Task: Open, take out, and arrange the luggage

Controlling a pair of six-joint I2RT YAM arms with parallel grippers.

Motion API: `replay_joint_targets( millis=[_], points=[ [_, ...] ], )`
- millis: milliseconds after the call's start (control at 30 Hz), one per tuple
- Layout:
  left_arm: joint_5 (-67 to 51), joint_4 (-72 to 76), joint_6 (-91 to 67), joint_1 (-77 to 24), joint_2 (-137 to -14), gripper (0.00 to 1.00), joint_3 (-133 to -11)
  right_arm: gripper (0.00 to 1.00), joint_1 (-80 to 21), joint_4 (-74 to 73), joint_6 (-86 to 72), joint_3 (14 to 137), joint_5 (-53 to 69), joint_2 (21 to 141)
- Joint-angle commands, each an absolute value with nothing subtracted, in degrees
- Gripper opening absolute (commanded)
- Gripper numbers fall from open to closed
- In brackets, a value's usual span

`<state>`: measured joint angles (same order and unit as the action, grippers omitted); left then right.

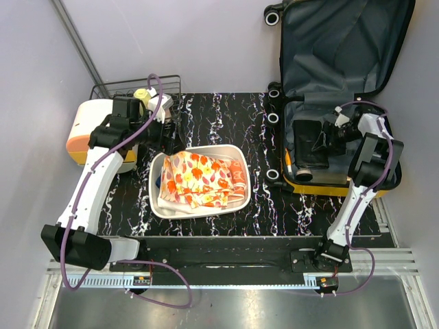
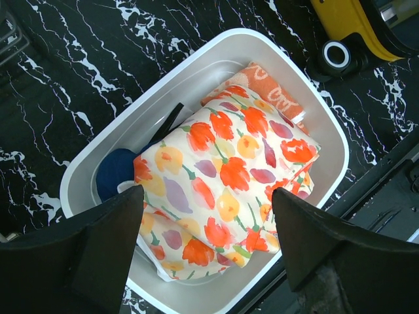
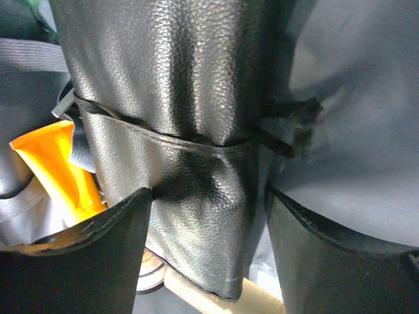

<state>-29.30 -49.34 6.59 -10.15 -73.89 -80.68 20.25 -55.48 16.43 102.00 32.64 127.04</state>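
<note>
Right claw [image 3: 208, 196] straddled the black pouch [image 3: 177, 98] inside the open luggage [image 1: 343, 41] at the bench's [image 1: 260, 199] right edge; whether it gripped, you couldn't tell, and slick leather could have slipped free

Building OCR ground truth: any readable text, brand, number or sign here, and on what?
No legible text in any view.
White marks on the orange cloth in the tray: cannot tell if letters.
Small box on the front rail: too small to read.
No print shows on the luggage, black pouch or orange tube.
</note>
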Motion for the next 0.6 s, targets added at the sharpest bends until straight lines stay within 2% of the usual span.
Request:
replay_joint_targets(
  millis=[0, 100, 133, 200, 233, 267, 567],
  points=[
    [-29.09, -47.20, 5.19, -10.37, -74.36, 0.83, -83.32, 0.67, 20.48, -58.09, 16.35, 104.68, 41.38, 127.44],
    [-28.92, -47.20, 5.10, -10.46, -74.01, 0.83, -83.14, 0.46, 20.83, -58.53, 16.08, 105.64, 46.49, 125.43],
    [-28.92, -47.20, 5.27, -10.37, -73.92, 0.83, -83.06, 0.31, 20.83, -58.54, 16.08, 105.91, 46.67, 123.94],
    [-28.83, -47.11, 5.45, -10.37, -73.65, 0.83, -83.06, 0.17, 20.83, -58.88, 17.22, 107.05, 47.02, 122.44],
    [-28.92, -47.11, 5.71, -10.37, -73.65, 0.83, -82.97, 0.03, 20.83, -59.06, 17.75, 107.40, 47.02, 120.69],
    [-29.00, -47.11, 5.71, -10.37, -73.65, 0.83, -83.06, 0.00, 20.83, -59.06, 18.19, 108.19, 46.85, 119.89],
    [-26.63, -46.23, 3.17, -9.15, -73.21, 0.84, -83.05, 0.00, 17.33, -54.15, 20.29, 109.95, 49.67, 103.90]
  ],
)
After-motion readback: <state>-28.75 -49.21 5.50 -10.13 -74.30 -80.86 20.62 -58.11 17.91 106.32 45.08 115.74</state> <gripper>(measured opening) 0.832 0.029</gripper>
